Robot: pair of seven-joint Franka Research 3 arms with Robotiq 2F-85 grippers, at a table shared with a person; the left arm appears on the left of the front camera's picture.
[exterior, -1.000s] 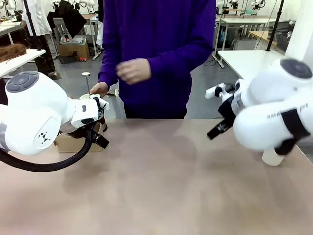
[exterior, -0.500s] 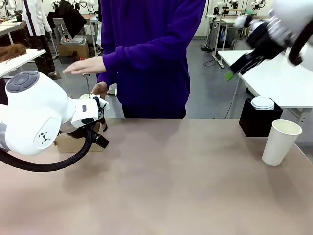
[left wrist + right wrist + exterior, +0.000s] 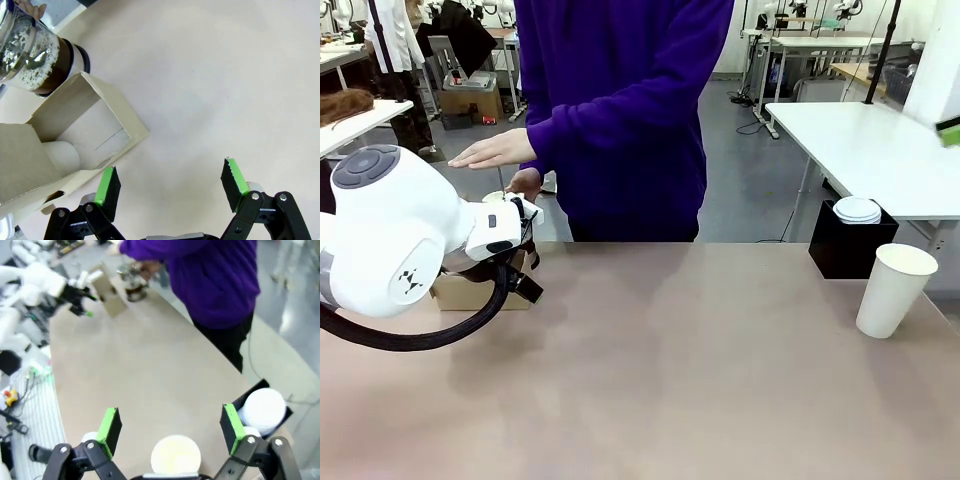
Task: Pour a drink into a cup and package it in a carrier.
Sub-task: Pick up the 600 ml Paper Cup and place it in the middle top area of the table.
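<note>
My left gripper (image 3: 171,182) is open, low over the table beside the brown cardboard carrier (image 3: 85,130), whose open pocket lies just off its left finger. Behind the carrier stands the glass press pitcher (image 3: 30,50) with the dark drink (image 3: 64,62) low inside it. In the front view the carrier (image 3: 455,292) peeks out under my left arm. The person holds one hand (image 3: 495,150) flat above the pitcher and the other (image 3: 523,182) beside it. My right gripper (image 3: 170,427) is open, high above the white paper cup (image 3: 176,455), which stands without a lid at the table's right (image 3: 895,290).
A black box (image 3: 845,255) holding a stack of white lids (image 3: 858,210) stands behind the cup at the far right edge. The person in a purple top (image 3: 620,110) stands at the far side of the table. My left arm (image 3: 390,240) bulks over the left end.
My right arm has swung up and away from the front view, uncovering the cup and black box. The person's raised hand has moved left over the pitcher. My left arm has stayed still.
</note>
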